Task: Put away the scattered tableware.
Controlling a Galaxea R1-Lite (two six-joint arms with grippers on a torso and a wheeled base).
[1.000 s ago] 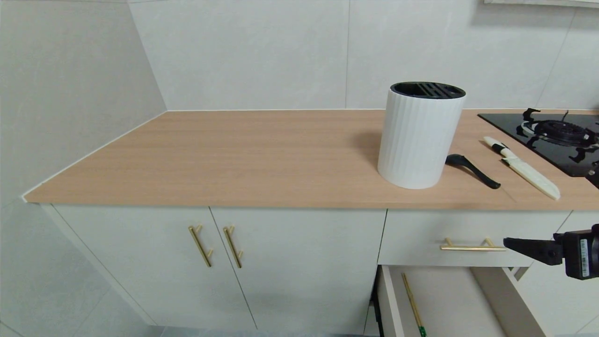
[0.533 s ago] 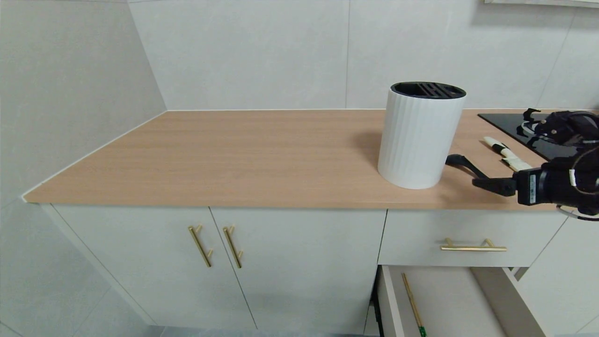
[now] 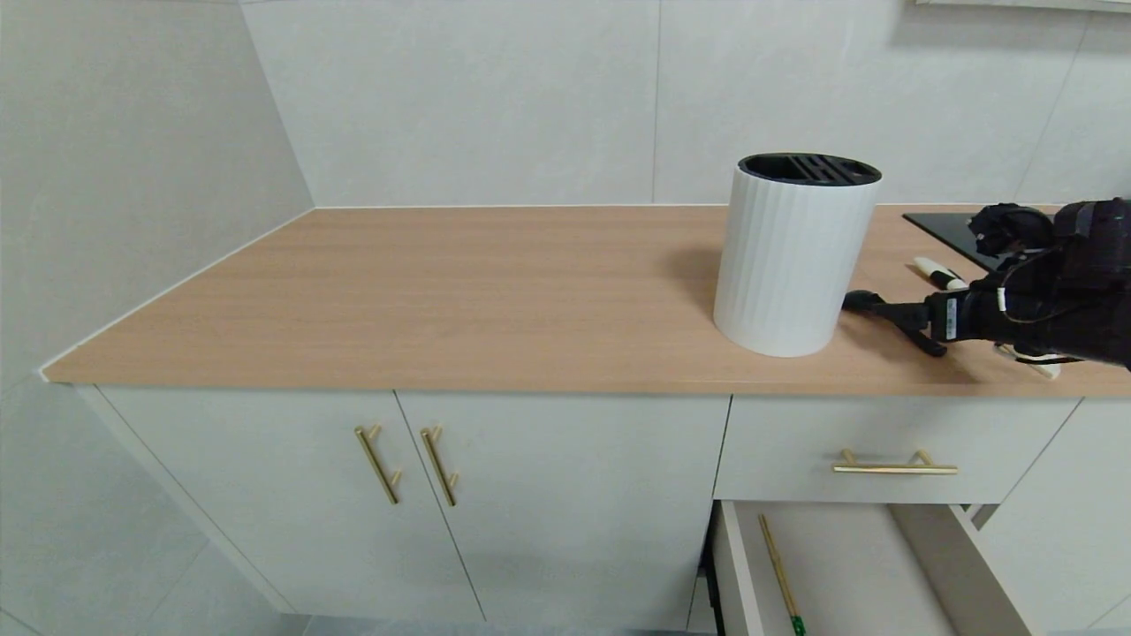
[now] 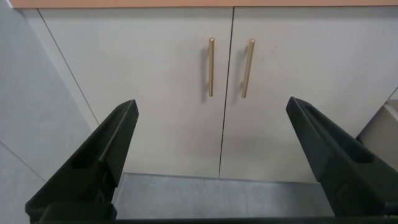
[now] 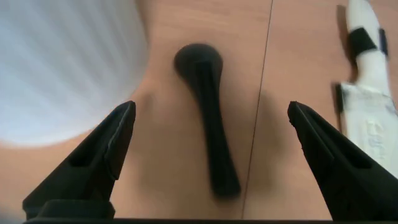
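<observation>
Kitchen setup: pale glossy wall tiles [image 3: 459, 97] behind a smooth wood-grain countertop [image 3: 495, 300]. On it sits a tall white ribbed cylinder holder [image 3: 786, 265] with a black slotted top.

The matte black plastic spoon [image 5: 208, 118] lies flat on the counter. Its rounded bowl end is just beside the holder's base and its slim handle points toward the front edge. A white knife with a black band on the handle [image 5: 367, 81] lies near it, not touching.

The right gripper [image 5: 210, 109] hangs over the spoon with its fingers spread wide, one on each side. A second ago it was out in front of the closed drawer, so it has moved in over the counter.

The left gripper [image 4: 211, 106] is also spread wide, facing flat white cabinet doors [image 4: 180, 124] with thin brass bar handles.
</observation>
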